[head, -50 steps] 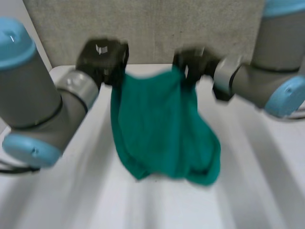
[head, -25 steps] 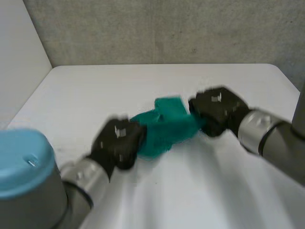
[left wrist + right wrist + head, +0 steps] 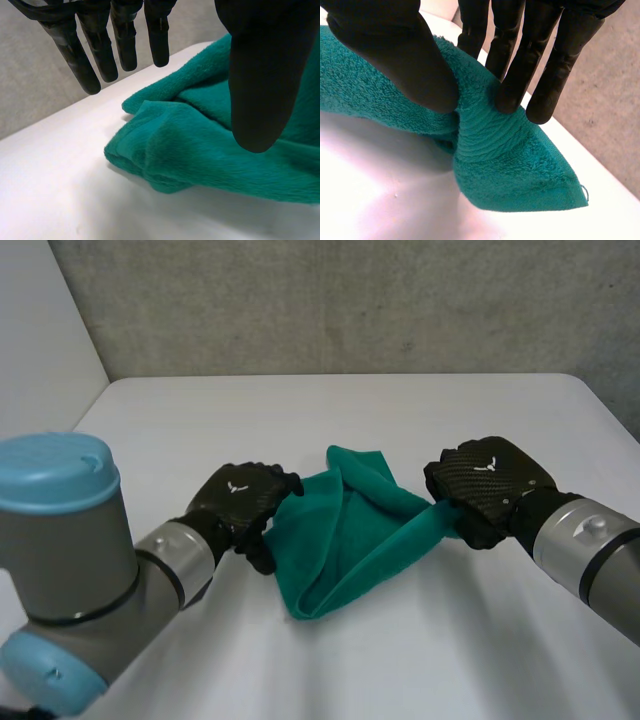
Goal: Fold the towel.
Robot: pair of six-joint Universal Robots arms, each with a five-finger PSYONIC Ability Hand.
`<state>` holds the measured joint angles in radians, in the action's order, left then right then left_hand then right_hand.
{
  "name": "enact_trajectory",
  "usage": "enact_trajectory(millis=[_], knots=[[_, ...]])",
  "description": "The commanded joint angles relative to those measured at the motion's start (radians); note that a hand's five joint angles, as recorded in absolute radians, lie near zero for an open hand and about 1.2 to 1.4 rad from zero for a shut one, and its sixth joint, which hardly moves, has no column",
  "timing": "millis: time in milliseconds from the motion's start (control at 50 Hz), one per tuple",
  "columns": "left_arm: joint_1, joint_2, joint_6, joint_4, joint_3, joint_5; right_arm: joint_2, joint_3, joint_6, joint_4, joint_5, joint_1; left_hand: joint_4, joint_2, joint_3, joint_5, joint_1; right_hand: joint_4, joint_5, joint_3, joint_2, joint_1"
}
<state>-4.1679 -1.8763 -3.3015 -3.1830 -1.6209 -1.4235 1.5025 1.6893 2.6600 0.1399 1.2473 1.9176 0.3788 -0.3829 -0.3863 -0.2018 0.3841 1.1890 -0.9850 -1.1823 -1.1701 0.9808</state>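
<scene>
Green terry towel [image 3: 345, 540] lies crumpled on the white table [image 3: 300, 410] in the head view, near the middle, between the two black hands. One part of it is stretched as a raised band toward the right hand [image 3: 487, 485]. This hand sits at the towel's right end with its fingers curled down on the cloth. The left hand [image 3: 243, 502] is at the towel's left edge, back side up. It touches or nearly touches the cloth; from this view I cannot tell which. A grey wall [image 3: 350, 300] stands behind the table.

In the left wrist view, the left hand [image 3: 260, 75] is open. Its fingers [image 3: 100, 50] are straight and apart from the thumb, and nothing is between them. The towel [image 3: 200, 145] lies on the table [image 3: 50, 195] under the palm, with a rounded folded edge toward the fingertips. The thumb is in front of the cloth; whether it touches is not clear.

In the right wrist view, the right hand [image 3: 395, 45] grips the towel [image 3: 510, 165]. The thumb on one side and the fingers [image 3: 520, 65] on the other pinch a ridge of cloth between them. Beyond the fingertips a corner of the towel hangs free above the table [image 3: 380, 200], with a small loose thread at its tip.
</scene>
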Motion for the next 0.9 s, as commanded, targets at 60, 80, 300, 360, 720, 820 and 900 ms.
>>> enact_trajectory(millis=[60,80,300,360,720,820,900], knots=[[-0.037,-0.141,-0.204,-0.009,0.098,0.196,0.053,0.044,-0.037,-0.011,-0.043,-0.009,0.061,-0.057,-0.053,-0.063,0.055,0.207,-0.237,-0.214,-0.226,0.415],[-0.032,-0.170,-0.219,-0.009,0.120,0.233,0.054,0.044,-0.037,-0.011,-0.046,-0.009,0.061,-0.057,-0.053,-0.063,0.055,0.207,-0.237,-0.214,-0.226,0.415],[0.017,-0.395,-0.311,0.035,0.326,0.308,0.067,0.052,-0.037,-0.008,-0.078,-0.009,0.066,-0.062,-0.059,-0.069,0.061,0.207,-0.237,-0.214,-0.226,0.415],[0.018,-0.408,-0.326,0.043,0.335,0.305,0.065,0.053,-0.037,-0.008,-0.078,-0.011,0.093,-0.089,-0.086,-0.096,0.088,0.207,-0.237,-0.214,-0.226,0.415],[-0.001,-0.253,-0.388,0.060,0.305,0.028,0.041,-0.059,-0.081,0.136,0.023,-0.175,1.017,-1.013,-1.010,-1.020,1.012,0.207,-0.237,-0.214,-0.226,0.415],[-0.003,-0.130,-0.383,0.078,0.165,0.026,-0.011,-0.054,-0.182,0.262,0.023,-0.173,1.017,-1.013,-1.010,-1.020,1.012,0.207,-0.237,-0.214,-0.226,0.415],[-0.003,-0.077,-0.379,0.098,0.078,0.026,-0.036,-0.051,-0.247,0.325,0.026,-0.172,1.017,-1.013,-1.010,-1.020,1.012,0.207,-0.237,-0.214,-0.226,0.415]])
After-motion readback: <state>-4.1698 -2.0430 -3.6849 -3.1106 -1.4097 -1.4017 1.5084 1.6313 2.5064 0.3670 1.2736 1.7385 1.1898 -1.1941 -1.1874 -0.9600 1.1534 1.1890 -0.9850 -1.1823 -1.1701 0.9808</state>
